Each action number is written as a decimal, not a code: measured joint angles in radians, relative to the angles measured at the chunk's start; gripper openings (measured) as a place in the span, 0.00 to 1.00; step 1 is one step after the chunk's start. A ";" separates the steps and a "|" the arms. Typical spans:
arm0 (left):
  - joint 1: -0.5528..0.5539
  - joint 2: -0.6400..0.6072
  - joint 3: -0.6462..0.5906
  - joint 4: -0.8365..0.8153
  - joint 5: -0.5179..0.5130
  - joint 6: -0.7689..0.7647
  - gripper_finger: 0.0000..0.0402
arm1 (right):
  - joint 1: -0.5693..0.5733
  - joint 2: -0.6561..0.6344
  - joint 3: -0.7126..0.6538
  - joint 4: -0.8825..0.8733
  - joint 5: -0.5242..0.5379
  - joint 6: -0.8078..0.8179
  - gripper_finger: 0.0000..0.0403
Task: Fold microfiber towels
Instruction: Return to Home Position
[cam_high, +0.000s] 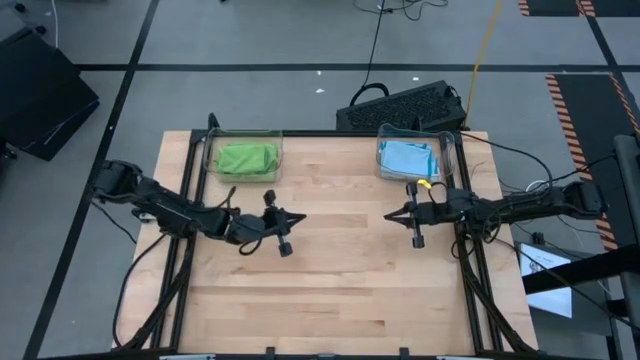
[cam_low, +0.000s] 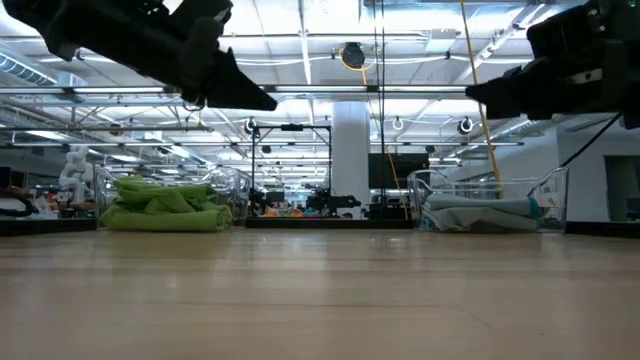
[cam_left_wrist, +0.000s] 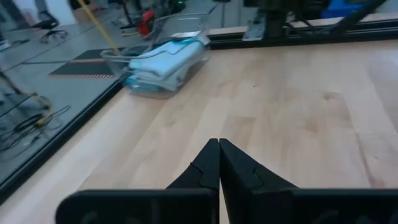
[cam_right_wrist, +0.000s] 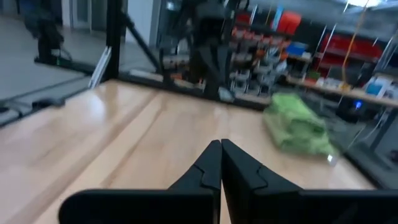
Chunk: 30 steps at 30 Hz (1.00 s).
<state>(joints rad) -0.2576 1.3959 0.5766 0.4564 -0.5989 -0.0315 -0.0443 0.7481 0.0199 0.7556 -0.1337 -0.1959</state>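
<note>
The left tool (cam_high: 298, 217) hangs clear above the counter (cam_high: 340, 300), its two fingers pressed tip to tip with nothing between them; the left wrist view shows no gap. Beyond it, toward the counter's far edge and well apart from it, the green towels (cam_high: 246, 158) lie in a folded heap inside the left bin (cam_high: 211, 150). No loose cloth shows on the boards between the arms, so the folding looks done and only the retreat to rest remains. The right tool (cam_high: 392, 214) points back at the left one across the gap, likewise pinched shut and empty. The blue towels (cam_high: 406, 157) sit stacked in the right bin (cam_high: 452, 150), near this tool on its far side — closer than the green heap is to the left tool. To do the retreat well, each arm should draw back level and high with its fingers closed, the right one taking care not to clip its bin's rim.
</note>
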 joint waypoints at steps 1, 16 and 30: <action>0.004 0.012 0.000 0.020 0.018 0.008 0.01 | 0.001 0.001 0.000 -0.013 -0.001 0.000 0.00; 0.050 0.045 -0.196 0.510 0.159 0.082 0.01 | 0.001 -0.033 -0.003 -0.027 -0.028 -0.047 0.00; -0.016 0.045 -0.309 0.643 0.129 0.102 0.01 | 0.000 -0.034 -0.005 -0.030 -0.026 -0.053 0.00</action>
<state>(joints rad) -0.2733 1.4410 0.2678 1.0993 -0.4704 0.0700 -0.0441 0.7143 0.0151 0.7253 -0.1601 -0.2485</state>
